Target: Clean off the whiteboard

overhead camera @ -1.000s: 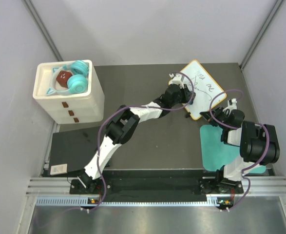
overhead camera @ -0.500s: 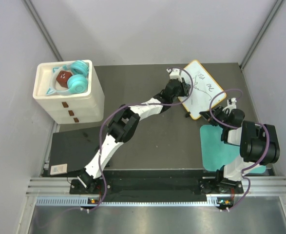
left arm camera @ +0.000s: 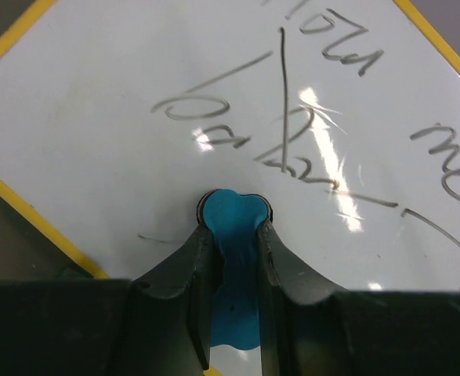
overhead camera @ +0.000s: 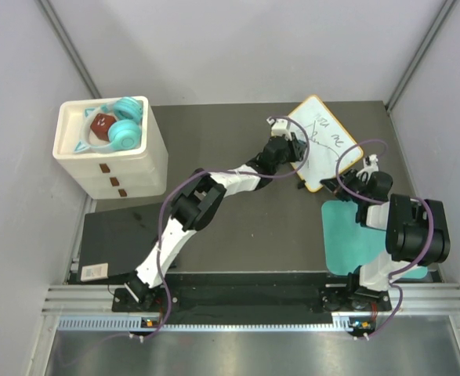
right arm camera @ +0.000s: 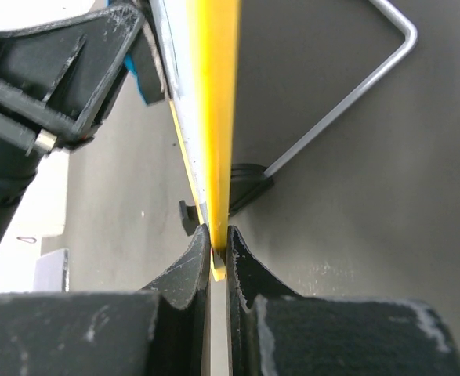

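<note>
The whiteboard (overhead camera: 327,137) with a yellow frame stands tilted at the back right, with dark scribbles (left arm camera: 292,149) on it. My left gripper (overhead camera: 296,149) is shut on a small blue eraser (left arm camera: 231,215) and presses its tip against the board's face (left arm camera: 120,94), just below the scribbles. My right gripper (overhead camera: 363,171) is shut on the board's yellow edge (right arm camera: 214,117) at its near right corner and holds it edge-on. The left gripper's body (right arm camera: 49,86) shows beyond the board in the right wrist view.
A teal mat (overhead camera: 343,239) lies under my right arm. A white drawer unit (overhead camera: 112,153) with teal headphones (overhead camera: 120,129) on top stands at back left. A black pad (overhead camera: 116,239) lies front left. A wire stand (right arm camera: 355,94) sits behind the board.
My left gripper with the eraser moved up and left across the board, then came back a little down. The right gripper keeps its hold on the board's edge.
</note>
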